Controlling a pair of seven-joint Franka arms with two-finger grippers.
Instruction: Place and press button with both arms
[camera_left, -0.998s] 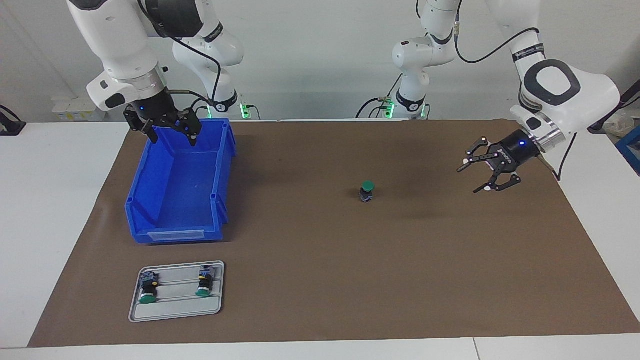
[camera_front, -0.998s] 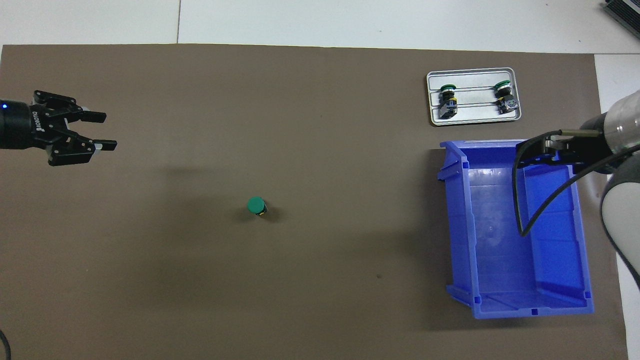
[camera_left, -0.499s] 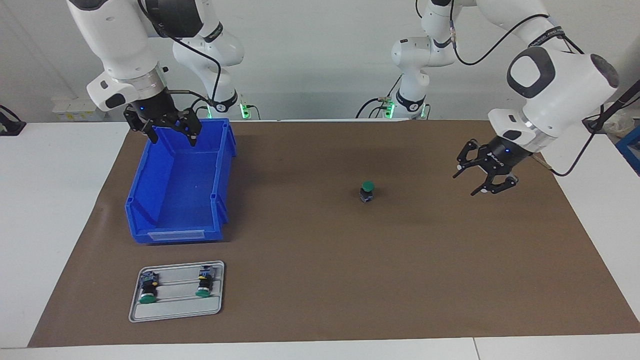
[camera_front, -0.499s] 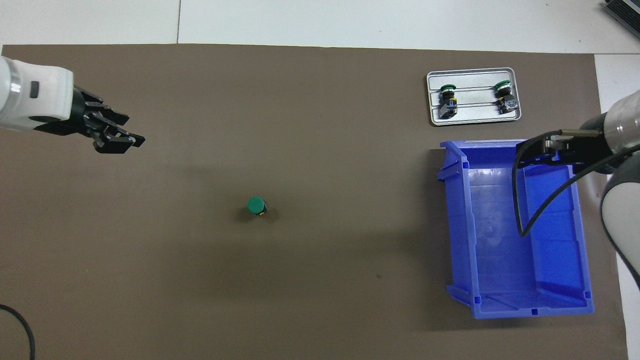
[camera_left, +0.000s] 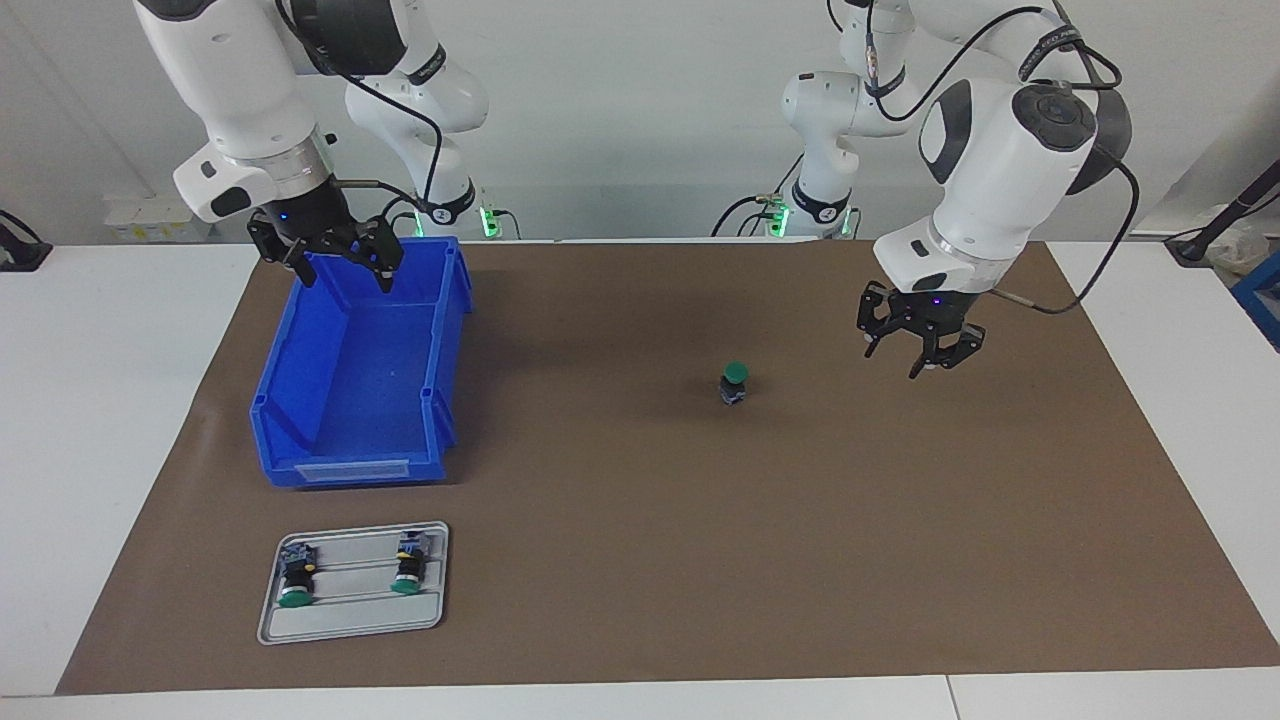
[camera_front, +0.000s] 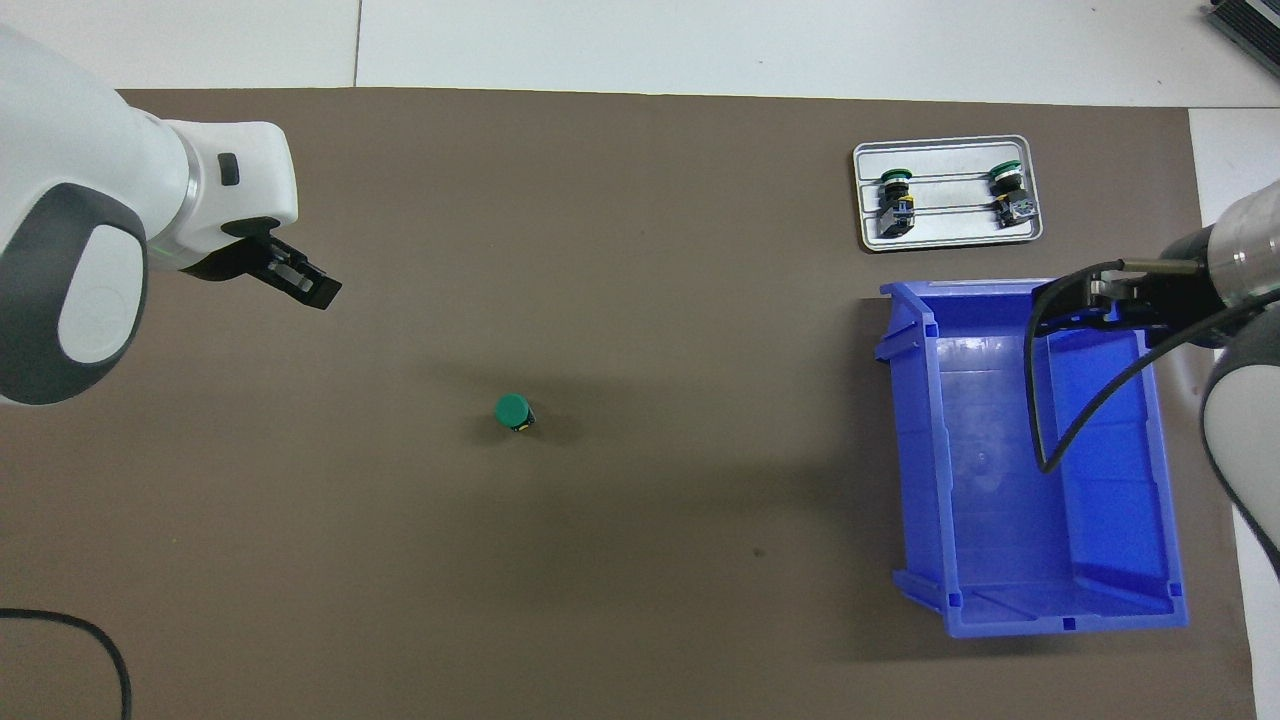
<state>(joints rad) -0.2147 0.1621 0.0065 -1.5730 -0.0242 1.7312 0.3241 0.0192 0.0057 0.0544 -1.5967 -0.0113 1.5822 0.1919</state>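
The button (camera_left: 735, 381) is seen standing upright on the brown mat (camera_left: 640, 560), green cap up, roughly in the middle of the table and on its own, touched by nothing.

The left gripper (camera_left: 921, 352) is held in the air over bare mat, toward the left arm's end of the table from the button and clear of it. Its fingers point down and are parted with nothing between them; nothing is held. In the overhead view the left gripper (camera_front: 318, 289) is mostly hidden under its own white wrist, so only a dark tip is shown there.

The right gripper (camera_left: 340, 268) is held over the blue bin (camera_left: 300, 420), above the end of it farthest from the robots. Its fingers are spread wide and nothing is gripped. The right arm is seen waiting there, a black cable drooping from it over the bin's inside in the overhead view. Nothing can be made out in the bin.

Toward the right arm's end, farther from the robots than the bin, a grey tray (camera_left: 345, 625) is laid on the mat. Two more buttons (camera_left: 294, 580) are lying in it on their sides, side by side and apart.
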